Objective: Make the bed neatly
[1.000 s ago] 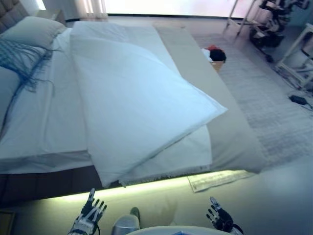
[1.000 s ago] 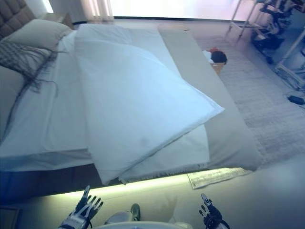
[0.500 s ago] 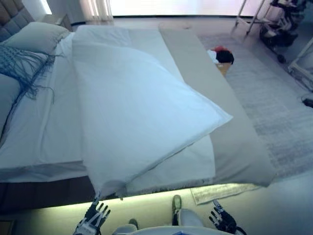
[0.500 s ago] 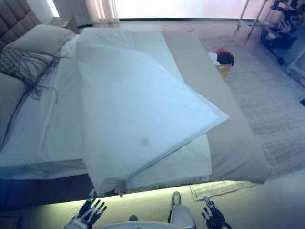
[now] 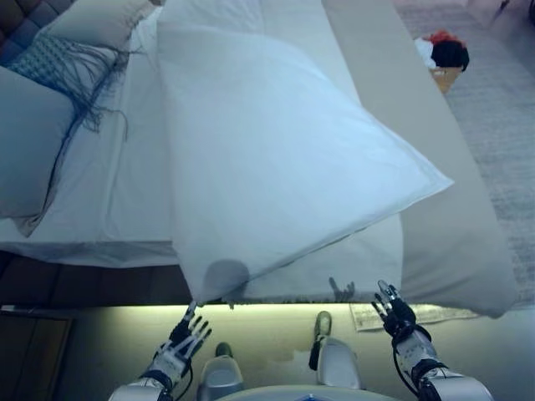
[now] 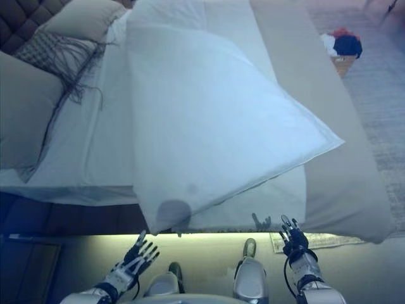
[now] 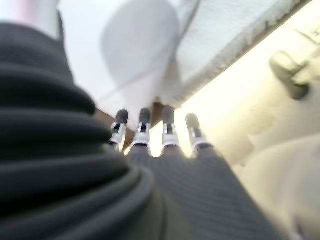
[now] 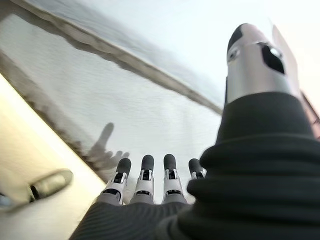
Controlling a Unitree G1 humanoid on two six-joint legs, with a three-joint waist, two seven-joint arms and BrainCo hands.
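Observation:
A white duvet (image 5: pixel 276 159) lies folded and skewed across the bed, one corner (image 5: pixel 209 284) hanging over the near edge and another pointing to the right. Under it lie a white sheet (image 5: pixel 125 167) and a beige cover (image 5: pixel 443 225) along the right side. My left hand (image 5: pixel 185 341) is open just below the hanging corner, fingers straight, touching nothing. My right hand (image 5: pixel 396 317) is open too, below the near edge of the bed further right. The left wrist view shows the fingers (image 7: pixel 142 131) short of the duvet corner (image 7: pixel 140 45).
Beige pillows (image 5: pixel 33 142) and a dark fringed throw (image 5: pixel 75 75) sit at the head of the bed, at the left. A box with red and dark clothes (image 5: pixel 440 57) stands on the grey rug (image 5: pixel 501 125) beyond the bed. A lit strip runs under the bed frame (image 5: pixel 276 307).
The camera has moved closer and tilted down, so the bed fills more of the view. Both hands have moved forward toward the near bed edge, still open.

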